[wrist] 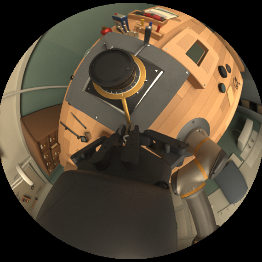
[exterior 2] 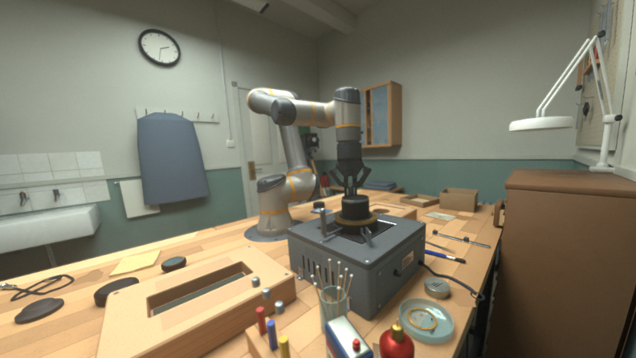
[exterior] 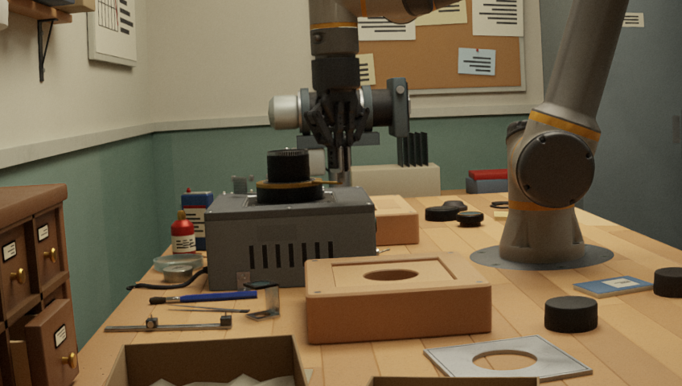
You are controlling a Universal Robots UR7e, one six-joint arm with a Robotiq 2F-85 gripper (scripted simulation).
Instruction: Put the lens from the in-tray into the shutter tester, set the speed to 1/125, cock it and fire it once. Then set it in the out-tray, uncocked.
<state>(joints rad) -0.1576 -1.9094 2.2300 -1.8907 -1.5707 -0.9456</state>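
The lens (exterior: 288, 177) (exterior 2: 355, 211) (wrist: 113, 70), a black barrel with a brass speed ring, sits upright in the seat on top of the grey shutter tester (exterior: 290, 229) (exterior 2: 356, 258) (wrist: 124, 83). A thin brass lever (exterior: 327, 181) (wrist: 126, 110) sticks out sideways from the ring toward the arm's base. The gripper (exterior: 339, 165) (exterior 2: 351, 189) (wrist: 126, 129) points straight down just beside the barrel, at the outer end of that lever, and it is closed on the lever's tip.
Behind the tester stand a horizontal optical tube on a white block (exterior: 395, 178) and a cork board. A tan tray with a round hole (exterior: 397, 294) lies in front, another tan block (exterior: 395, 219) beside the tester. Lens caps (exterior: 570, 313), tools (exterior: 201, 297) and the arm's base (exterior: 541, 229) surround them.
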